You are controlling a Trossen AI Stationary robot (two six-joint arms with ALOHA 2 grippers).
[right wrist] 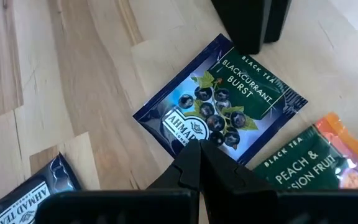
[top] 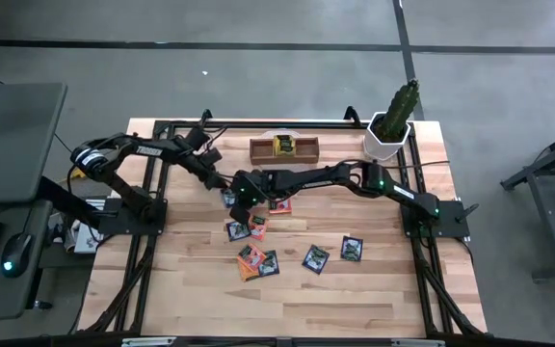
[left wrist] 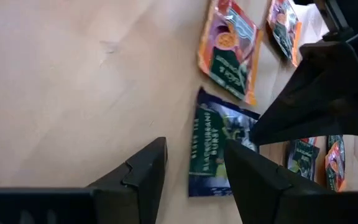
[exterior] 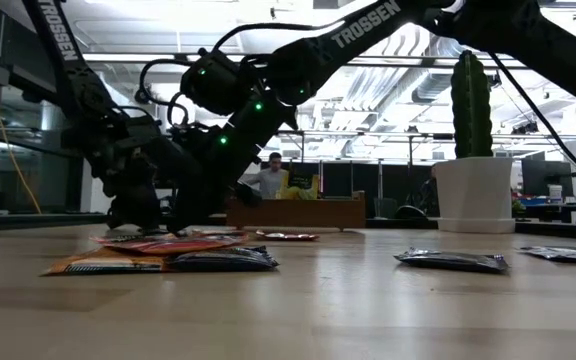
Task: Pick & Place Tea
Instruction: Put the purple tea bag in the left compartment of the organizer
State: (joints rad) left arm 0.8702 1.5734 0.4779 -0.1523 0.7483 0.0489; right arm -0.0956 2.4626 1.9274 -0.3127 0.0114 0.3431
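Two dark grippers meet over the same spot near the middle of the pale wooden table, and between them lies a dark blue foil blackcurrant tea sachet, flat on the wood. The left gripper hangs just above it with its fingers apart and nothing between them, one edge of the sachet showing in the gap. The right gripper comes in from the other side, fingers pressed together, tip at the sachet's edge and holding nothing. Just beside the blue one sits an orange peach and passion fruit tea sachet, and more sachets lie scattered toward the table's front. Back by the far edge, the brown wooden tray carries a yellow-green sachet in its middle compartment, with a white potted cactus off to one side.
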